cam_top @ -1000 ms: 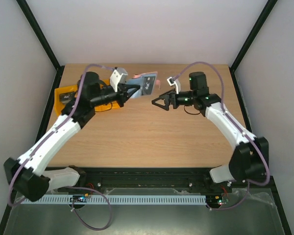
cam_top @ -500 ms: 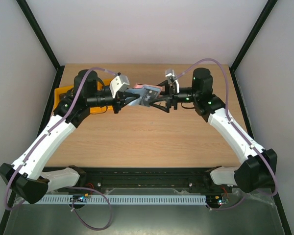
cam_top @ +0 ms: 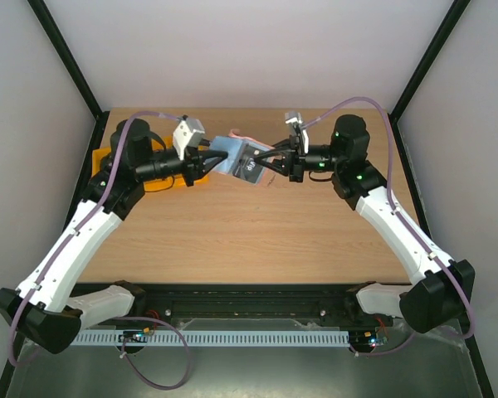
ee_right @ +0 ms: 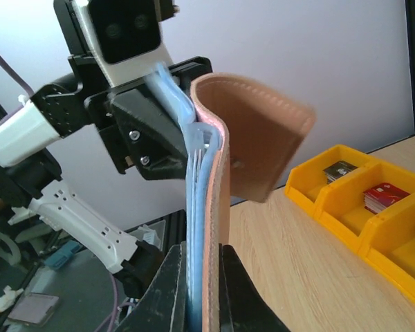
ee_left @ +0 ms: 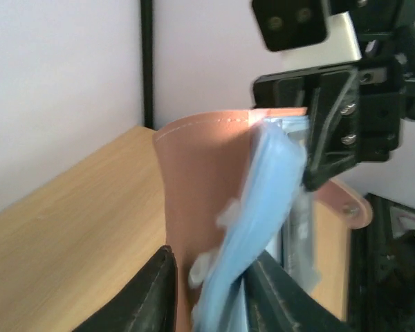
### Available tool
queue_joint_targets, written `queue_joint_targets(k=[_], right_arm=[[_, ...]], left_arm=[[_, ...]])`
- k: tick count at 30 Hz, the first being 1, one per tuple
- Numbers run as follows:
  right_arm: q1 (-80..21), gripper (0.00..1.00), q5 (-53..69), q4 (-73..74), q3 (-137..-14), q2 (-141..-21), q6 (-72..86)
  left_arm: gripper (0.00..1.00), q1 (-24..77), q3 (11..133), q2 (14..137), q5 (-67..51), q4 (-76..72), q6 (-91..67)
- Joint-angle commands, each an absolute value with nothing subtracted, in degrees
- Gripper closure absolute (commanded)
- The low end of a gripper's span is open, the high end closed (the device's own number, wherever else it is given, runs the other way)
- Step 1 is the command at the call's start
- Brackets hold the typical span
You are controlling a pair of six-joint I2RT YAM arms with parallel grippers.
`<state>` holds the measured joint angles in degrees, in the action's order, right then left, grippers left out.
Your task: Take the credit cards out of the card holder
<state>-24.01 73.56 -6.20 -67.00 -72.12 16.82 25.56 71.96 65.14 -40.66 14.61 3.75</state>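
The right pincer (ee_right: 202,290) is clenched on the card holder (ee_right: 252,138), which hangs in the air above the counter (cam_top: 257,240). The left pincer (ee_left: 207,297) sits around its other end. I cannot tell if it squeezes. If both pull, the holder could bend, slip and fall. A dark card shows in the open holder.

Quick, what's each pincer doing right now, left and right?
Left pincer: straddles the card holder; whether it grips cannot be told.
Right pincer: closed on the card holder.
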Motion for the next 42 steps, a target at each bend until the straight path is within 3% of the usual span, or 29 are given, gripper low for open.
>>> queue_joint_targets(k=[1,3,6,10,12,15,17,25,34,42], right_arm=[[-24.1,0.98,76.4,-10.6,-67.2,-71.2,21.7],[-24.1,0.98,72.0,-10.0,-67.2,-71.3,23.0],[-24.2,0.98,56.4,-4.3,-69.8,-73.5,27.7],[-26.4,0.98,31.0,13.1,-77.4,-76.9,28.7],[-29.6,0.98,25.3,15.9,-78.8,-76.8,25.8],[-30.5,0.98,29.6,13.6,-77.2,-76.2,22.8],[-30.6,0.98,35.2,12.1,-77.0,-76.4,21.3],[-30.6,0.98,55.6,-2.1,-72.1,-73.1,22.9],[-31.3,0.98,63.0,-3.6,-71.9,-71.9,17.9],[-32.7,0.98,72.2,-5.5,-71.3,-71.8,15.0]], left_arm=[[0.56,21.5,69.4,63.8,-34.1,8.2,-3.3],[0.35,20.9,68.2,63.6,-23.5,7.9,-4.7],[0.22,20.0,69.9,64.2,-12.9,8.1,-1.5],[0.2,19.8,71.1,61.6,-14.7,5.3,8.3],[0.31,20.5,70.1,60.0,-23.5,4.4,10.6],[0.56,28.0,69.0,60.3,-32.6,8.3,8.0],[0.63,29.8,66.9,60.8,-34.6,7.3,3.2],[0.64,26.6,67.8,64.8,-36.3,4.3,-7.9],[0.64,29.8,68.9,65.8,-36.2,6.1,-3.0],[0.48,29.2,70.1,66.5,-36.0,6.7,-1.8]])
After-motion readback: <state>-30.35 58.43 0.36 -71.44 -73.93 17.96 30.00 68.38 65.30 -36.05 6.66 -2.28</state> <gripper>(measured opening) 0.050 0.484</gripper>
